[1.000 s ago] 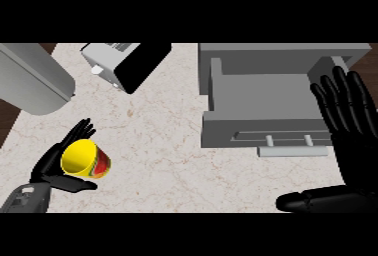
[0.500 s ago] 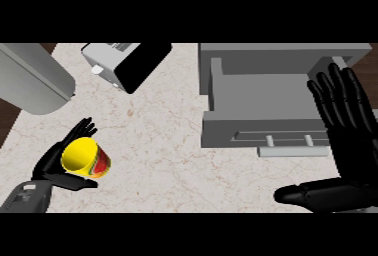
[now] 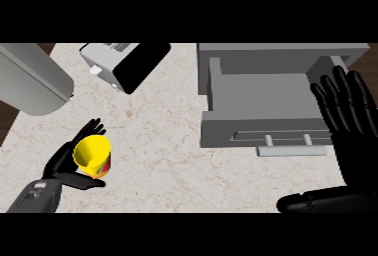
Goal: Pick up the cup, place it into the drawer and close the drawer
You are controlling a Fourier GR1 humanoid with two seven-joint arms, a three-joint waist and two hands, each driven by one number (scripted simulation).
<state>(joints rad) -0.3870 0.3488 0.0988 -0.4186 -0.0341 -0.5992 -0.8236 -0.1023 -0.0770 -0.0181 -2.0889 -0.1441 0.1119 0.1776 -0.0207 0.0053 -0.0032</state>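
Note:
A yellow cup [image 3: 92, 154] with a red patch low on its side lies tilted in my left hand [image 3: 65, 170] at the lower left of the counter, fingers pointing straight past it. The grey drawer [image 3: 262, 97] stands open at the upper right, its inside bare and its handle [image 3: 291, 150] at the front. My right hand [image 3: 347, 107] is open with straight fingers, over the drawer's right side.
A toaster-like white and black appliance [image 3: 122, 62] sits at the back centre. A large grey cylinder [image 3: 29, 80] lies at the back left. Marble counter [image 3: 162, 150] stretches between the cup and the drawer.
My right hand has barely moved, still over the drawer's right edge. The left hand and cup have moved a little to the right.

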